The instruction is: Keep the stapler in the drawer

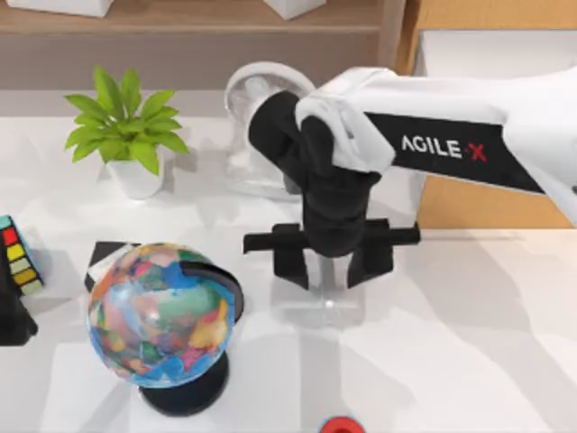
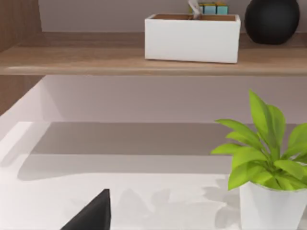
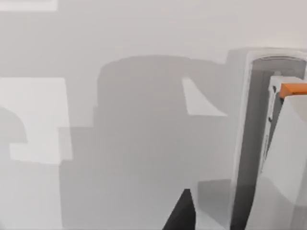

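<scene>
1. Top view: the right gripper hangs over the middle of the white table, fingers pointing down and spread wide apart.
2. The stapler lies on the table directly beneath and between those fingers; contact cannot be determined.
3. Right wrist view: the stapler appears as a pale elongated body with an orange tip, one dark fingertip just beside it.
4. The drawer sits at the table's far right, its white interior exposed.
5. The globe stands left of the gripper, the desk fan behind it, the potted plant farther left.
6. The left gripper's opening cannot be told.
</scene>
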Action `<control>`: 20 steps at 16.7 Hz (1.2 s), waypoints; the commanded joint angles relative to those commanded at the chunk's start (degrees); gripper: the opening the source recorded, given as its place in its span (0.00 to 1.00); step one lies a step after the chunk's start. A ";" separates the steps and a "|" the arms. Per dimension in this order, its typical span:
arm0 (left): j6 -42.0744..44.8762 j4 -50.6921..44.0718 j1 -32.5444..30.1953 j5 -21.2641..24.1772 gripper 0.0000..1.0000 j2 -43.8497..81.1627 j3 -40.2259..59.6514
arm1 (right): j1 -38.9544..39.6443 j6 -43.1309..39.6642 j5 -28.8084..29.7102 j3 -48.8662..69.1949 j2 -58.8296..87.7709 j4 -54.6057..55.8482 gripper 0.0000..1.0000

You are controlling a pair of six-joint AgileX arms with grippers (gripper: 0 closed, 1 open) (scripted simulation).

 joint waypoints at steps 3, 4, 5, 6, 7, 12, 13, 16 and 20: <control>0.00 0.00 0.00 0.00 1.00 0.00 0.00 | 0.00 0.00 0.00 0.00 0.00 0.00 0.10; 0.00 0.00 0.00 0.00 1.00 0.00 0.00 | 0.00 0.00 0.00 0.00 0.00 0.00 0.02; 0.00 0.00 0.00 0.00 1.00 0.00 0.00 | 0.00 0.00 0.00 0.00 0.00 0.00 0.00; 0.00 0.00 0.00 0.00 1.00 0.00 0.00 | 0.00 0.00 0.00 0.00 0.00 0.00 0.00; 0.00 0.00 0.00 0.00 1.00 0.00 0.00 | 0.00 0.00 0.00 0.00 0.00 0.00 0.00; 0.00 0.00 0.00 0.00 1.00 0.00 0.00 | 0.00 0.00 0.00 0.00 0.00 0.00 0.00; 0.00 0.00 0.00 0.00 1.00 0.00 0.00 | -0.13 0.01 0.04 -0.01 -0.08 0.01 0.00; 0.00 0.00 0.00 0.00 1.00 0.00 0.00 | -0.10 -0.02 0.03 1.23 -0.64 -1.77 0.00; 0.00 0.00 0.00 0.00 1.00 0.00 0.00 | -0.16 -0.04 0.02 3.67 -1.93 -5.59 0.00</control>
